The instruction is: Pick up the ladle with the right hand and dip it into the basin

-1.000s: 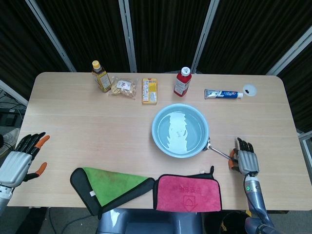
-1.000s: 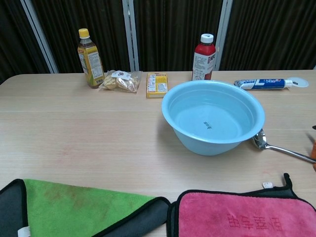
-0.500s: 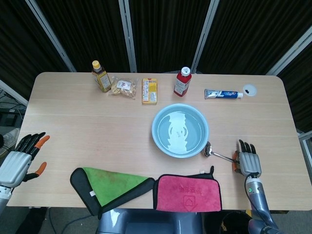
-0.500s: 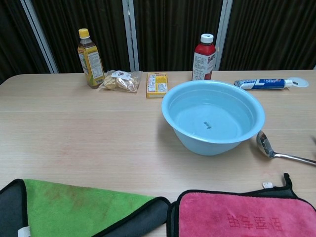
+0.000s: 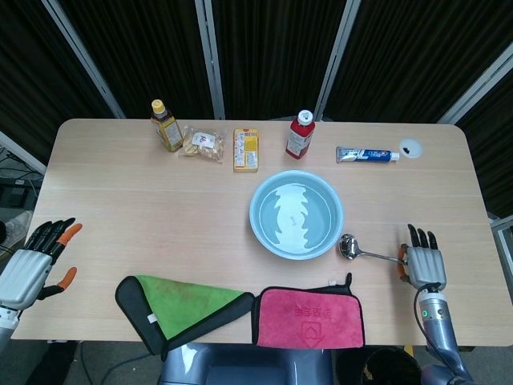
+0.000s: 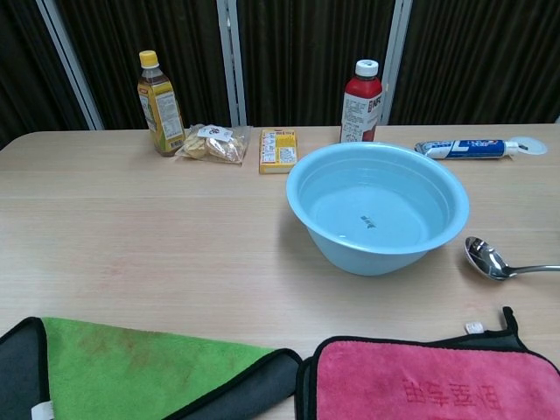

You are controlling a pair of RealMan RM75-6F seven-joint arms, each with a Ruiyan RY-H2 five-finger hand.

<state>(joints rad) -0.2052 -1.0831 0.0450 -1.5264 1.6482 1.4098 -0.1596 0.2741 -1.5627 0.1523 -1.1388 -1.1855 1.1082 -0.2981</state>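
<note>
The pale wood-grain tabletop [image 5: 144, 200] carried a round, smooth blue basin [image 5: 296, 215] of water. Right of it, apart, lay the shiny metal ladle [image 5: 365, 251], bowl up, thin handle reaching the right hand [image 5: 422, 265]; that hand gripped it. The left hand [image 5: 32, 265] hung off the edge, fingers spread, empty.

We count one light-blue basin [image 5: 296, 214] holding water, one metal ladle [image 5: 359, 250], two bottles, one yellow-capped with amber liquid [image 5: 167, 126] and one red with a white cap [image 5: 300, 135], one bag of snacks [image 5: 202, 143], one yellow box [image 5: 246, 150], one toothpaste tube [image 5: 367, 155], and two cloths, one green [image 5: 178, 309] and one pink [image 5: 311, 318].
</note>
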